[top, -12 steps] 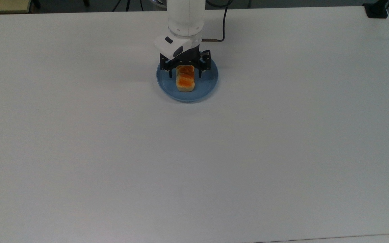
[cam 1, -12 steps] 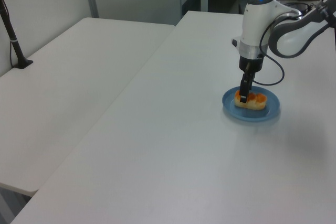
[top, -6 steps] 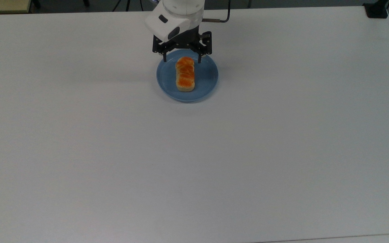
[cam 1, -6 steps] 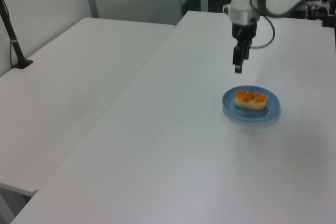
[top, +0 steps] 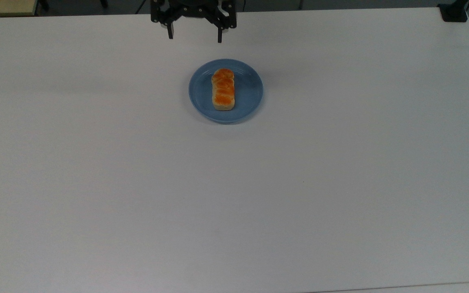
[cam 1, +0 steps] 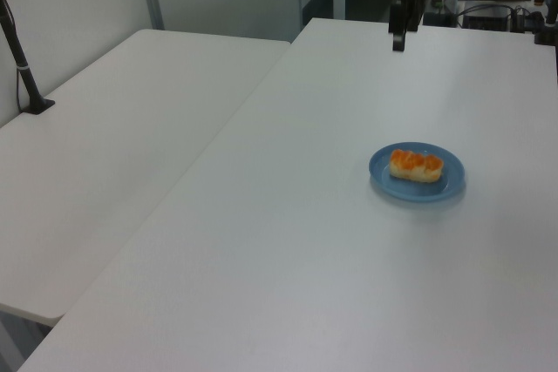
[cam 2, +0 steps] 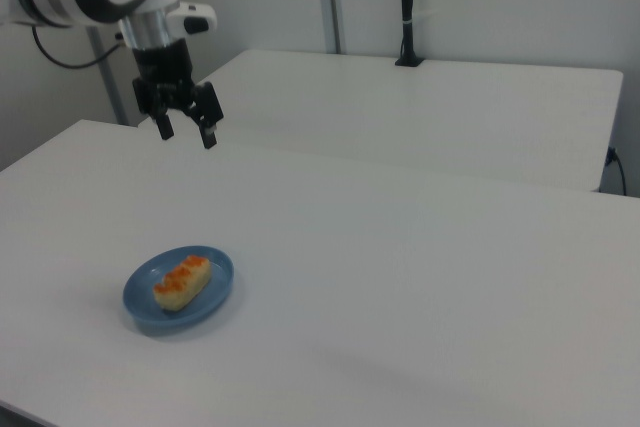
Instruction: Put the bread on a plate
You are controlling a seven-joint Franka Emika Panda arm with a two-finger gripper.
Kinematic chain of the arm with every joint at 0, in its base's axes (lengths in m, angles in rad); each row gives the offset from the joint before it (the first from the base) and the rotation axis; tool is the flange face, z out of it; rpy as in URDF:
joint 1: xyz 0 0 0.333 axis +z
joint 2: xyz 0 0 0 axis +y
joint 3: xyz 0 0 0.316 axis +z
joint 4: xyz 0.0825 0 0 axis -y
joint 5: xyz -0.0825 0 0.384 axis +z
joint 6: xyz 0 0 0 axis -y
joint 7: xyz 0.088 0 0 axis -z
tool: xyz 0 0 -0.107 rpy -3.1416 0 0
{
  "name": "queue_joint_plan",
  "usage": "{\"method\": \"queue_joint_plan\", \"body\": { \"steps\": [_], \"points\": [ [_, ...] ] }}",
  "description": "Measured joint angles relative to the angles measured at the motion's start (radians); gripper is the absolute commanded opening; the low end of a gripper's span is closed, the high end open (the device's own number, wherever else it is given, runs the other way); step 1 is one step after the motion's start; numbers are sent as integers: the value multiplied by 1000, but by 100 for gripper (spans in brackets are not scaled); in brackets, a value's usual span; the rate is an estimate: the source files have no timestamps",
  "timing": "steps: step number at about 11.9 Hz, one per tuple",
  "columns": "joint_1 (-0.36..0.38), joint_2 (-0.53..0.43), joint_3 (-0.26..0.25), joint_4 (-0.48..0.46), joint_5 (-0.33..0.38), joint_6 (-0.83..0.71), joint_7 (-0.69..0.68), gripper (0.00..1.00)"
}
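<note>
While raised above the table, pincer (cam 2: 188, 133) hangs spread.

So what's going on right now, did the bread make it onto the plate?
Gripper open, empty, raised clear of the plate. Bread lying flat on the plate, inside the rim. Nothing in the way.

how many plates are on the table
1: the blue plate sits on the white table, toward its far edge in the top view, with the bread lying on it.
</note>
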Motion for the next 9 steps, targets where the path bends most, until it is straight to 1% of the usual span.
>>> {"method": "queue_joint_plan", "body": {
  "steps": [1,2,4,9],
  "points": [
    [-16,0,-1,43,0,-29,-3,100],
    [-28,0,-1,63,0,-36,-10,100],
    [-40,0,-1,72,0,-36,-24,100],
    [-40,0,-1,76,-2,-41,-29,100]
  ]
}}
